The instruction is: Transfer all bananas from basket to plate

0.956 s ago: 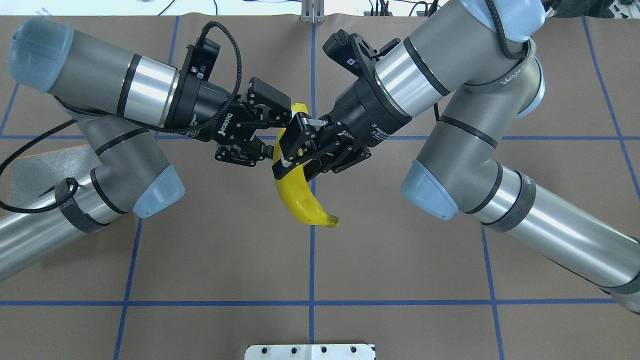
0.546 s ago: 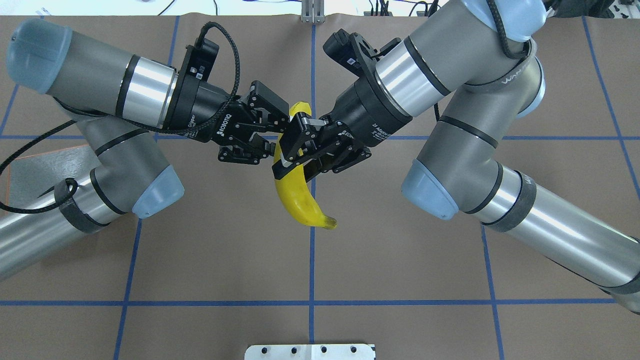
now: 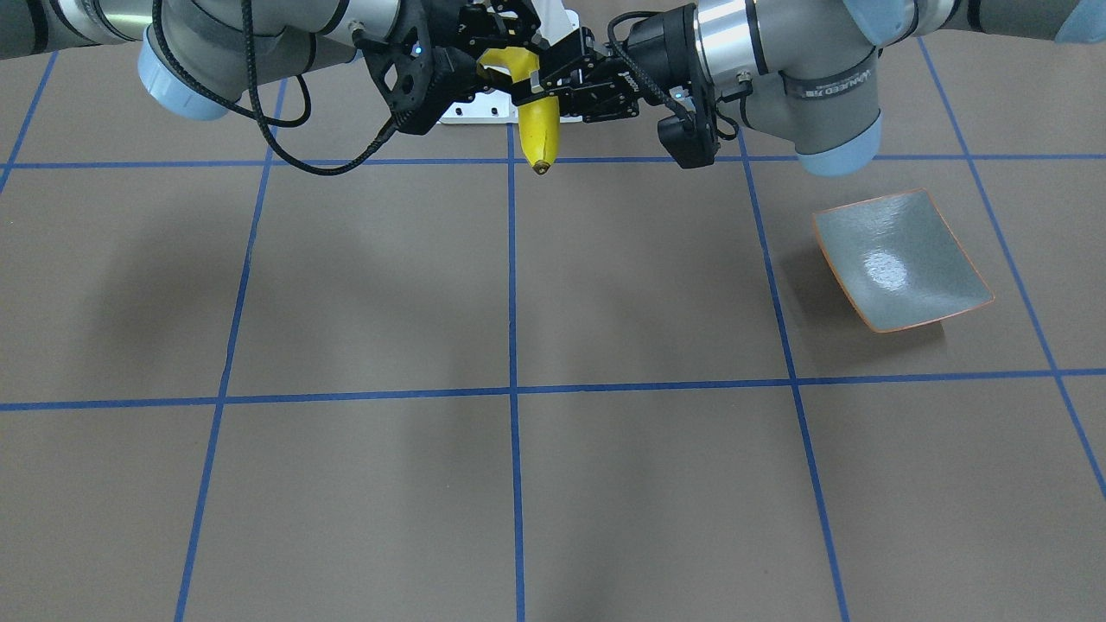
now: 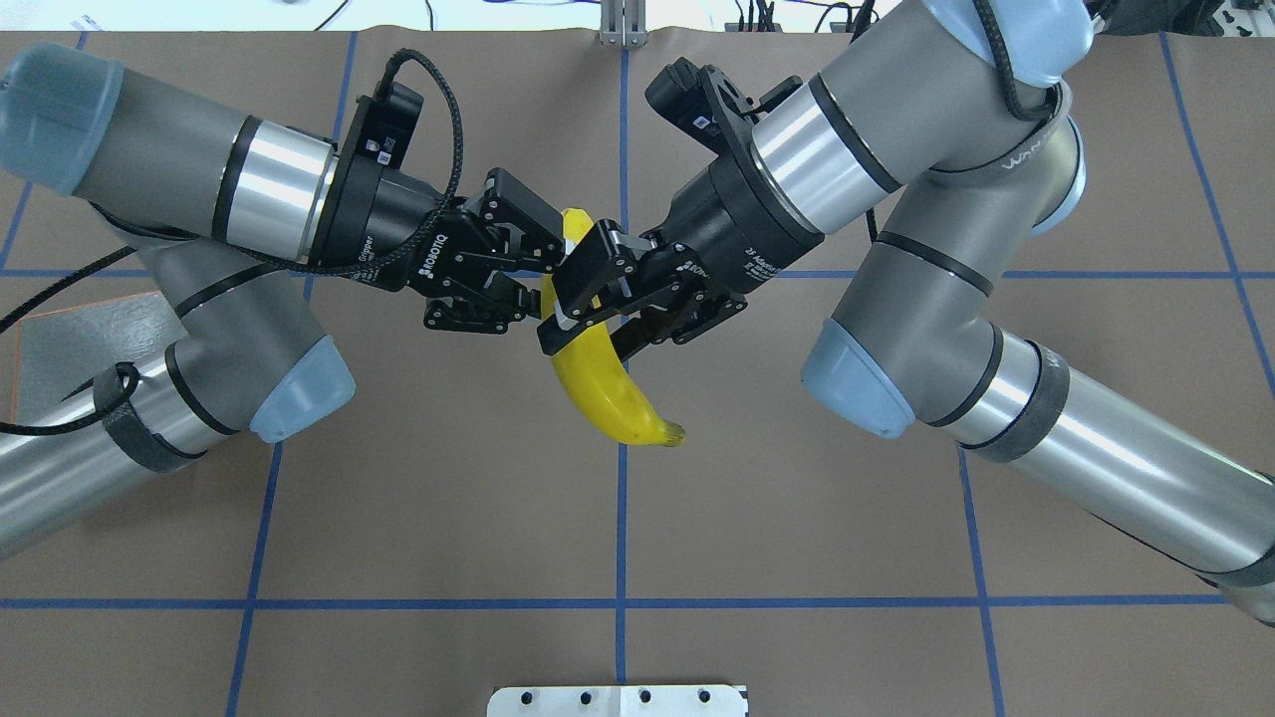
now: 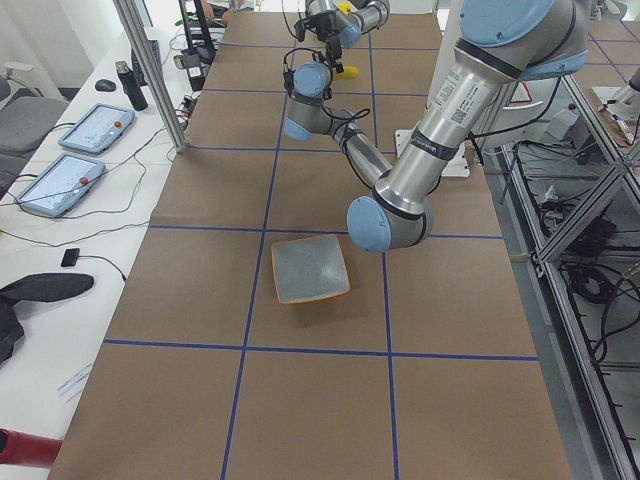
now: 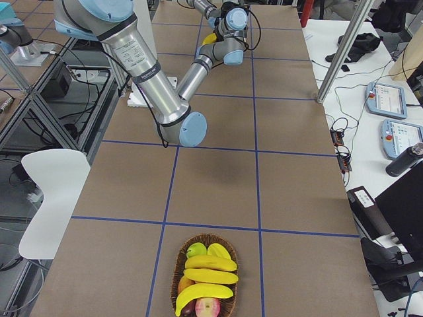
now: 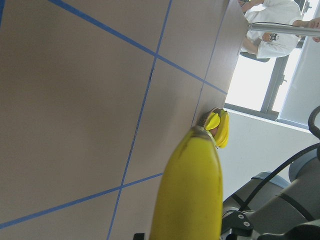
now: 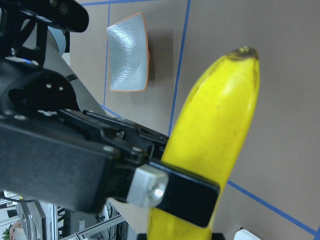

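One yellow banana (image 4: 608, 393) hangs in the air over the table's middle, between both grippers. My right gripper (image 4: 588, 334) is opening at its upper end. My left gripper (image 4: 546, 277) grips its middle; one of its fingers (image 8: 170, 192) lies across the fruit in the right wrist view. The banana's dark tip points down (image 3: 537, 130). The grey-green plate (image 3: 899, 259) with an orange rim lies empty on my left side, partly hidden under my left arm in the overhead view (image 4: 80, 329). Three more bananas (image 6: 208, 274) lie in the wicker basket (image 6: 177, 277) at the table's right end.
The basket also holds a green apple (image 6: 195, 250) and a red fruit (image 6: 210, 308). A white mounting plate (image 4: 618, 700) sits at the table's near edge by my base. Blue tape lines cross the brown table. Tablets and cables lie beyond the far edge.
My left arm has drawn back a little to the left, and the banana's upper end has gone left with it, so the banana tilts more. The right arm has hardly moved.
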You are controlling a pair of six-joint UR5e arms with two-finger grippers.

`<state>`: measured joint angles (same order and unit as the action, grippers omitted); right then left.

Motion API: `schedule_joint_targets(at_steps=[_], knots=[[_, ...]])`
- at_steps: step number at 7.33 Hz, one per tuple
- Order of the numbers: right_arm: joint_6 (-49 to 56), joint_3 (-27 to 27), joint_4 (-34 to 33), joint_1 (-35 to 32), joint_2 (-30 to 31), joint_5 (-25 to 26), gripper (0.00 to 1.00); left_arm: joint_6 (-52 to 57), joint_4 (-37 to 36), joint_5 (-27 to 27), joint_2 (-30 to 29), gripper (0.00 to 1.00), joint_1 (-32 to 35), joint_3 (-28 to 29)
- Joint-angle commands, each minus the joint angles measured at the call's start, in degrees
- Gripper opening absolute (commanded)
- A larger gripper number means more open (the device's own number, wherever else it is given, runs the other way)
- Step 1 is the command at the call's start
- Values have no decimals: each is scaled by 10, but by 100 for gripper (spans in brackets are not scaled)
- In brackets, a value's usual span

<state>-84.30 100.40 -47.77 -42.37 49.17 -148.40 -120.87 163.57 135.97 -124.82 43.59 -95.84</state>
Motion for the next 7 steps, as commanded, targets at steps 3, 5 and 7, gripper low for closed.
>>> schedule_joint_targets(at_steps=[3, 5, 7], knots=[[-1, 16, 15, -15, 34, 7, 100, -2, 0, 2, 20, 0, 4, -11], [-15, 38, 14, -52, 79, 3, 100, 6, 29, 7, 78, 0, 19, -29], [-18, 41, 15, -93, 126, 3, 100, 23, 61, 75, 145, 0, 97, -26]])
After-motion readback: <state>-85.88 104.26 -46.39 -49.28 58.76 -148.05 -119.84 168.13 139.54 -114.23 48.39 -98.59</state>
